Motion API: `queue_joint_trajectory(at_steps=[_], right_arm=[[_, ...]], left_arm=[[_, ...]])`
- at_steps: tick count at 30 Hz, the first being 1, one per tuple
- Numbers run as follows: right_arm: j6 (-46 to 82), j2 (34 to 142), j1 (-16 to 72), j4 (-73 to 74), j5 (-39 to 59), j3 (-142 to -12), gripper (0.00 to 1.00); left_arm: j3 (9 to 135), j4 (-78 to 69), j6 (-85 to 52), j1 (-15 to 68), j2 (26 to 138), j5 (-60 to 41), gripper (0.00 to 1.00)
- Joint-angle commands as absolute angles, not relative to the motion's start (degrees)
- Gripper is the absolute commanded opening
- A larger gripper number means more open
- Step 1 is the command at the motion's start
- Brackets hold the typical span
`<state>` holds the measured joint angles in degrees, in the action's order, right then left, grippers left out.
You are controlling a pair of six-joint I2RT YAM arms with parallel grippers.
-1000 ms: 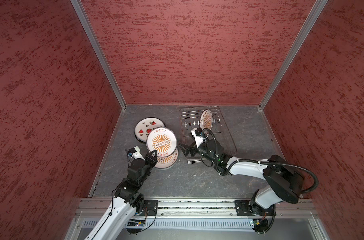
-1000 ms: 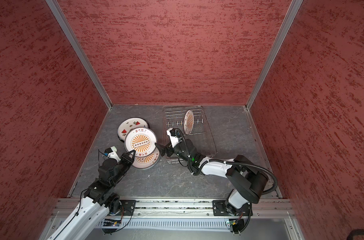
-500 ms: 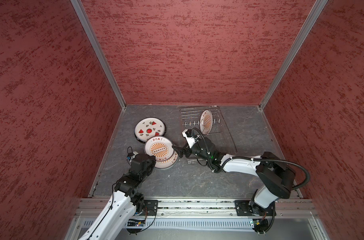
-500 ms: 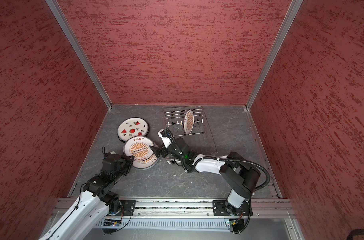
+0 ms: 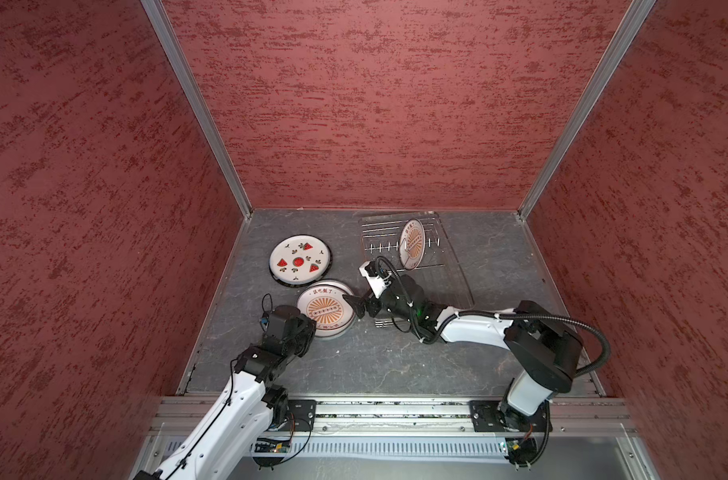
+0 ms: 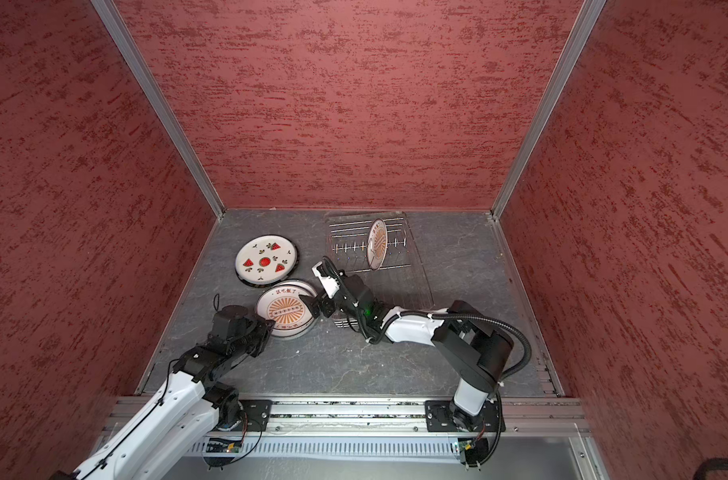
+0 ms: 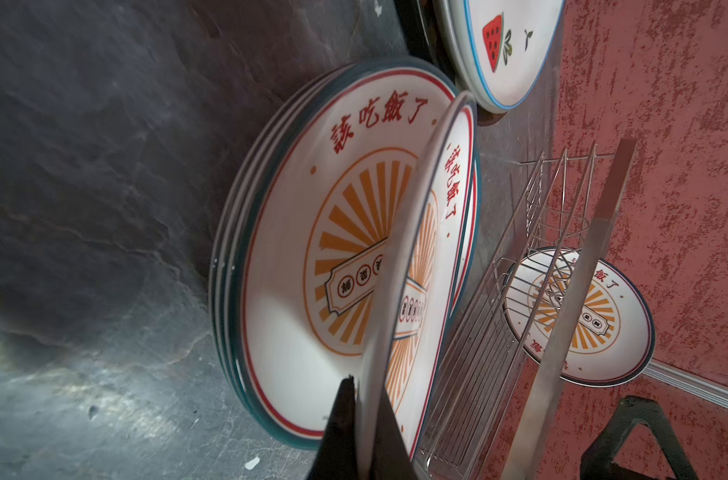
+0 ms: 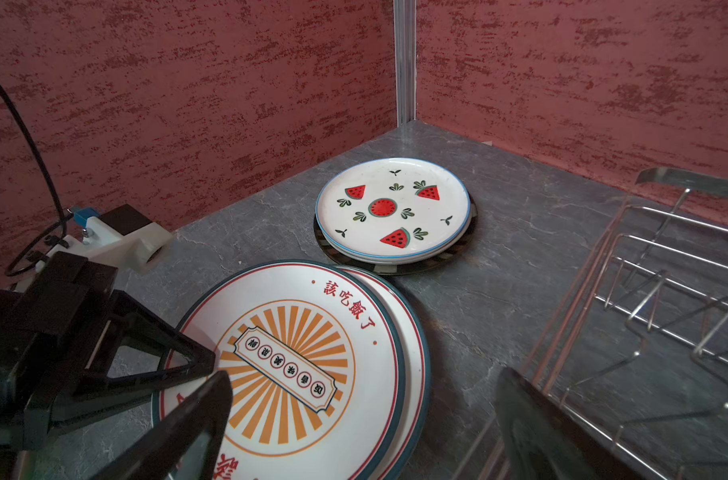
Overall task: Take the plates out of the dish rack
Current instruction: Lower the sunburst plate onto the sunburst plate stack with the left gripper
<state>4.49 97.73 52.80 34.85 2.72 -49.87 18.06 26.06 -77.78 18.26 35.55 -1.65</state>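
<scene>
Nearest, at 6 o'clock in a top view: left gripper (image 5: 310, 323), black, claw pinching the 7 o'clock rim of a round white glazed plate with orange sunburst print (image 5: 327, 309). The plate hung tilted over a stack of like sunburst plates (image 7: 279, 232), rimmed in teal and red. Whether its far edge touched the stack could not be told.

Step judged: setting this plate on the stack. To do it well: level it, centre it over the plate beneath, lower until the rims met, and only then release. The glaze looked slick, hard and chip-prone, so no dropping or sliding.

At 3 o'clock of the held plate: right gripper (image 5: 360, 306), black triangular fingers spread wide, holding nothing, just beside the rim.

At 11 o'clock, near the stack: round white watermelon-print plate (image 5: 299, 261), blue-edged, lying flat on a dark-rimmed plate (image 8: 395, 270).

At 1 o'clock, farthest: rectangular silver wire dish rack (image 5: 378, 248), thin shiny rods with short upright prongs. One sunburst plate (image 5: 412, 243) stood on edge among the prongs, not yet unloaded.

Beneath all: grey slate-textured tabletop (image 5: 374, 361), matte and veined.
</scene>
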Motion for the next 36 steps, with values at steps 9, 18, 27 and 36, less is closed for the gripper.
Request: queue_joint_trajectory(at_steps=[9,18,27,36], right_arm=[[2.31,96.28,53.26,34.73,-3.94,-49.54,0.99],[2.16,95.71,53.26,33.15,-3.62,-49.36,0.99],[1.80,95.10,53.26,33.03,-2.75,-48.88,0.99],[1.43,95.46,53.26,32.86,-3.18,-48.94,0.99]], left_arm=[[16.52,20.76,-80.24,16.02,36.11,-5.14,0.02],[14.59,19.06,-81.20,15.29,35.95,-6.23,0.29],[14.62,19.84,-82.31,15.22,35.82,-4.10,0.50],[15.58,22.06,-82.51,15.29,36.39,-1.58,0.57]])
